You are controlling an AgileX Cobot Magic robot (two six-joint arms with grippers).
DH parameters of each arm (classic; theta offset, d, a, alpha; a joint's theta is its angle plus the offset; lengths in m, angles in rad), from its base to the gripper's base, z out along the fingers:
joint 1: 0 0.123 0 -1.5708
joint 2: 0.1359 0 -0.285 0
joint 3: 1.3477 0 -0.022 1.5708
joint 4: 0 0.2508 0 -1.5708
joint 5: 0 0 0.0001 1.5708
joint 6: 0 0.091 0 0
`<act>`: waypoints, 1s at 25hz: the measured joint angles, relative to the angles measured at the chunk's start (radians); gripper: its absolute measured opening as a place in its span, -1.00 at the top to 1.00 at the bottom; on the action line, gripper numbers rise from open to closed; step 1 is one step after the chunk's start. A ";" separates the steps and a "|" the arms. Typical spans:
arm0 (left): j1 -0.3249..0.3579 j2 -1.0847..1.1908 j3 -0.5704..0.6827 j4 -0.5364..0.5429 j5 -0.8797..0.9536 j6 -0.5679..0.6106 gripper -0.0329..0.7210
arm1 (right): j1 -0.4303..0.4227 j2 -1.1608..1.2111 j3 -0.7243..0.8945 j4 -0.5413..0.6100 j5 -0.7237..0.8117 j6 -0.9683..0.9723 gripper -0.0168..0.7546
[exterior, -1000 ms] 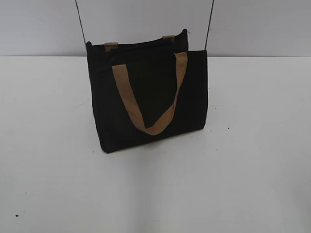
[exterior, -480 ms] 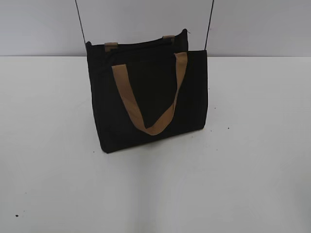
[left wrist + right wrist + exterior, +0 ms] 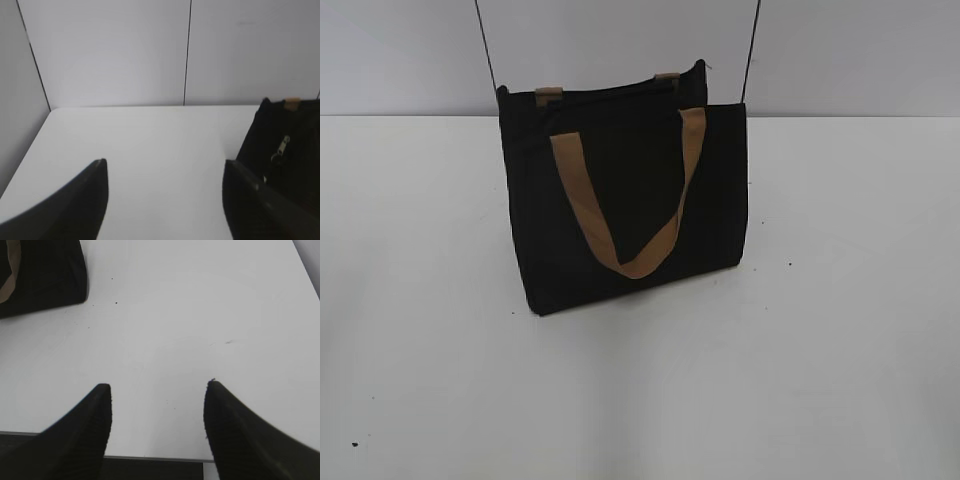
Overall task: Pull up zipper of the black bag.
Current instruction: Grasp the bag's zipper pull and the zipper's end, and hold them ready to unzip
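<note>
Bag (image 3: 620, 200) alone on table (image 3: 840, 350)

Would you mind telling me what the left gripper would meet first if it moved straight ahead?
Probably nothing but bare table, then the back wall. The left gripper is open, and the black bag sits off to its right.

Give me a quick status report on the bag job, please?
Left gripper open, empty. Right gripper open, empty. Black bag upright, untouched; zipper pull hanging free. Nothing blocking.

The black bag (image 3: 625, 200) stands upright, silvery zipper (image 3: 282, 147) pull dangling at its end.
</note>
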 joint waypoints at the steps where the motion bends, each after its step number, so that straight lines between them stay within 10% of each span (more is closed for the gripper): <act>1: 0.000 0.039 0.000 -0.004 -0.058 0.000 -0.55 | 0.000 0.000 0.000 0.000 0.000 0.000 -0.21; 13: -0.011 0.608 0.044 -0.069 -0.647 0.000 -0.38 | 0.000 0.000 0.000 0.000 0.000 0.000 -0.21; 25: -0.178 1.177 0.164 -0.029 -1.315 -0.037 -0.34 | 0.000 0.000 0.000 0.001 0.000 0.000 -0.21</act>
